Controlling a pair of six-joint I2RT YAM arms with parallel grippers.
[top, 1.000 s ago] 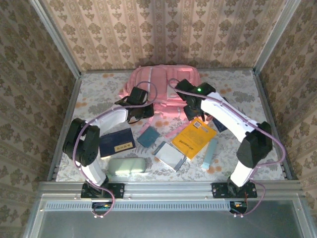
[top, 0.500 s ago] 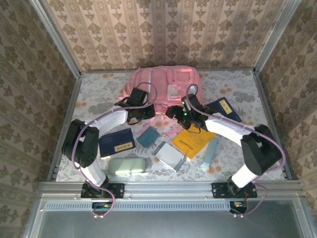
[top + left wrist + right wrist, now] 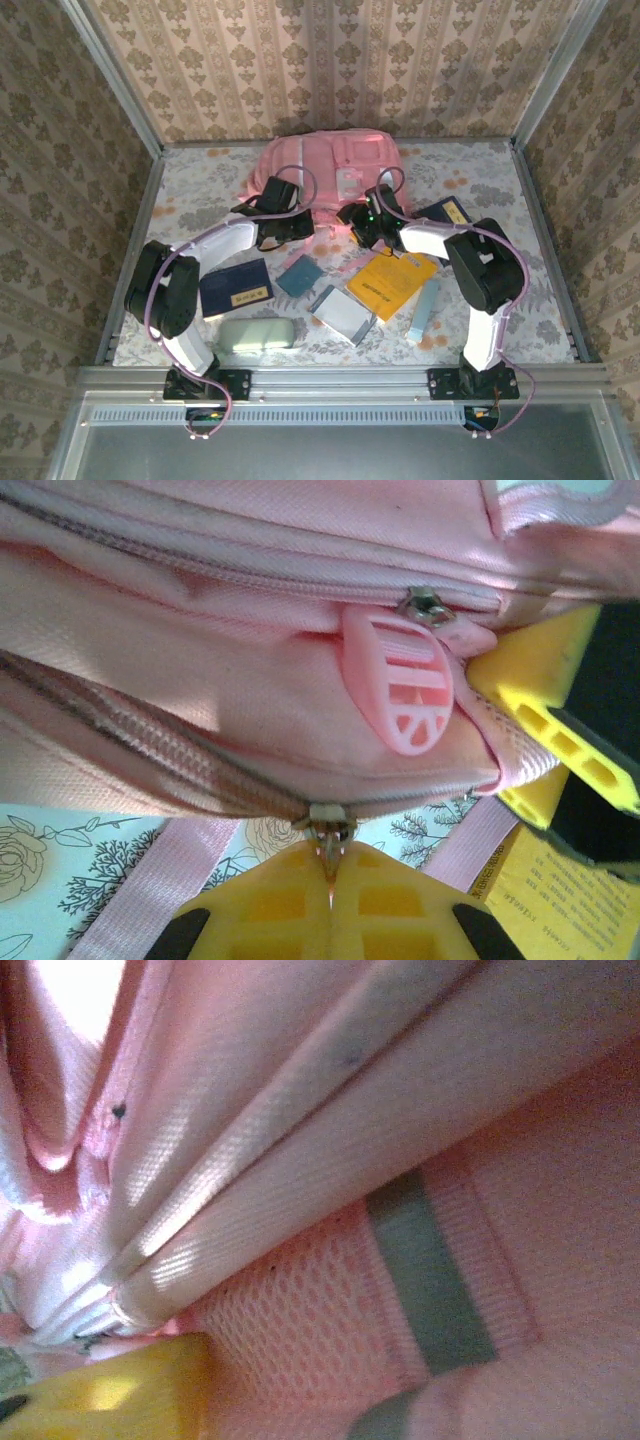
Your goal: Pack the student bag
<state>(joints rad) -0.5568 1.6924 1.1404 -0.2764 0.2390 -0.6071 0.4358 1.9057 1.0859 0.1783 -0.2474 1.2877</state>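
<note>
Wallpapered booth, floral table (image 3: pixel 200 185). Bag (image 3: pixel 330 165) lies flat at the far centre of the table, front pockets up. Left arm (image 3: pixel 222 240) and right arm (image 3: pixel 432 240) both reach to its near edge, wrists close together. Left jaws are closed tight on the metal zip pull (image 3: pixel 328 832); a pink rubber tab (image 3: pixel 400 680) hangs from the zip above it. Right jaws are pressed into the bag fabric just beside. One yellow finger (image 3: pixel 100 1390) shows against mesh, but I cannot tell whether they grip anything. Unpacked in front of the bag: yellow book (image 3: pixel 390 282), dark blue book (image 3: pixel 235 288), second blue book (image 3: pixel 447 213), pale case (image 3: pixel 255 333), grey notebook (image 3: pixel 340 312), teal notebook (image 3: pixel 298 275), pale blue strip (image 3: pixel 422 310). Risks, as judged:

1. The pull is small and pinched at the very fingertips, so it is likely to slip out under load.
2. The bag is soft and nothing visibly pins it. If the right jaws lack a firm hold, tugging would drag the whole bag rather than run the zip.
3. Loose fabric and the strap (image 3: pixel 150 890) by the slider could catch in the teeth.
4. With the wrists this near, a sideways pull could knock them together, or sweep the yellow book.
</note>
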